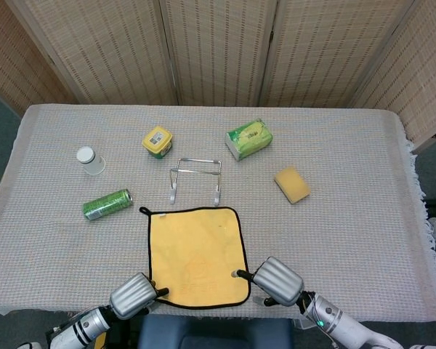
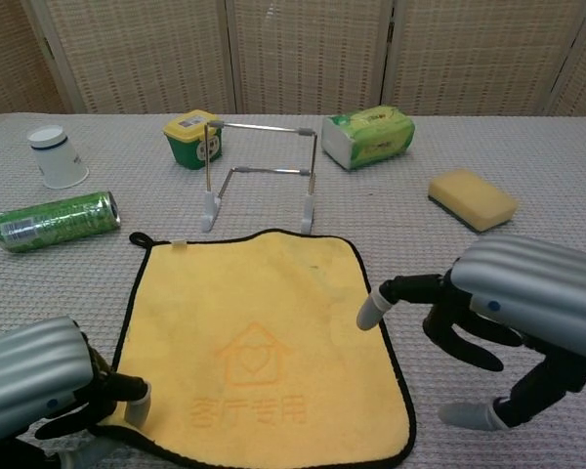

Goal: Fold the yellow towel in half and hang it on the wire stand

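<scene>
Chest view: left hand (image 2: 49, 391) pinches yellow towel (image 2: 264, 342) (near corner); right hand (image 2: 498, 313) spread, empty.

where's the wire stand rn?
In the head view, the metal wire stand stands mid-table just behind the flat yellow towel, between the yellow-lidded tub and the green tissue pack.

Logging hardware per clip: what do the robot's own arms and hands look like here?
Both the left robot hand and right robot hand have ribbed silver-grey metallic backs, black fingers and pale grey fingertips. In the head view, the right wrist is silver with a small green light.
</scene>
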You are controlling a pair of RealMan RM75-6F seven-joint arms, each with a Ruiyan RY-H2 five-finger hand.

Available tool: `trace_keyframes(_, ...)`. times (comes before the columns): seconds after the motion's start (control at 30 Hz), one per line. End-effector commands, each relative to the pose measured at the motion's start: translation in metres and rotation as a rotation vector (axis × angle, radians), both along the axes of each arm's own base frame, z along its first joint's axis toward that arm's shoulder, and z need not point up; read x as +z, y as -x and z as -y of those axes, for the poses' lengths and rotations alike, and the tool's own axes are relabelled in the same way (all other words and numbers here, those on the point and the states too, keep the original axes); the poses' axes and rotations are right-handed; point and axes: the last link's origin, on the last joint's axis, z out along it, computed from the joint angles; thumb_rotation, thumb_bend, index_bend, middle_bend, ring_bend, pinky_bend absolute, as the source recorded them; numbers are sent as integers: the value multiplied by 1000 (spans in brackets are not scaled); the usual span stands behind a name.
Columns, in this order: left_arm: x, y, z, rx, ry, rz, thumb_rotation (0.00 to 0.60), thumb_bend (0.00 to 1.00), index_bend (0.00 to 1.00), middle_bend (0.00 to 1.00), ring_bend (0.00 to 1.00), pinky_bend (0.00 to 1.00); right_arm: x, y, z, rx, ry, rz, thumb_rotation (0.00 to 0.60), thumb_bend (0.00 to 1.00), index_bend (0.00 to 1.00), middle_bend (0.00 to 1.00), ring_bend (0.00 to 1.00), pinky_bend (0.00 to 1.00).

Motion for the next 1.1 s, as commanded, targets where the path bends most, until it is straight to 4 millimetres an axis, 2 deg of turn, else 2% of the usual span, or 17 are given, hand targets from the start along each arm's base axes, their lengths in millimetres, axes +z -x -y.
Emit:
trace_keyframes(0.03, 0, 0, 0, 5, -2, 1, 600, 512, 524, 927, 816, 912, -14, -5, -2, 26, -32, -27, 600, 198, 321, 851, 892, 983)
trace_keyframes(0.2, 0, 2, 1, 14, -2, -4, 600, 512, 521, 926, 816, 912, -29, -7, -2, 44, -53, -65, 600, 195, 382, 865, 906, 991)
trace_keyframes(0.43, 0, 3, 2, 22, -1, -6, 600, 513, 520, 927, 816, 912, -43, -10, 2, 52, -57, -91, 600, 195, 392, 866, 907, 991)
trace_keyframes(0.83, -1, 3, 3, 20, 3, -6, 600, 513, 520, 927, 816, 912, -53, 0, 2, 47, -75, -149, 600, 195, 402, 866, 909, 992)
trace_keyframes(1.1, -1, 3, 3, 21, 0, -4, 600, 512, 520, 926, 816, 912, -60, -1, 4, 56, -82, -163, 600, 242, 423, 866, 911, 994)
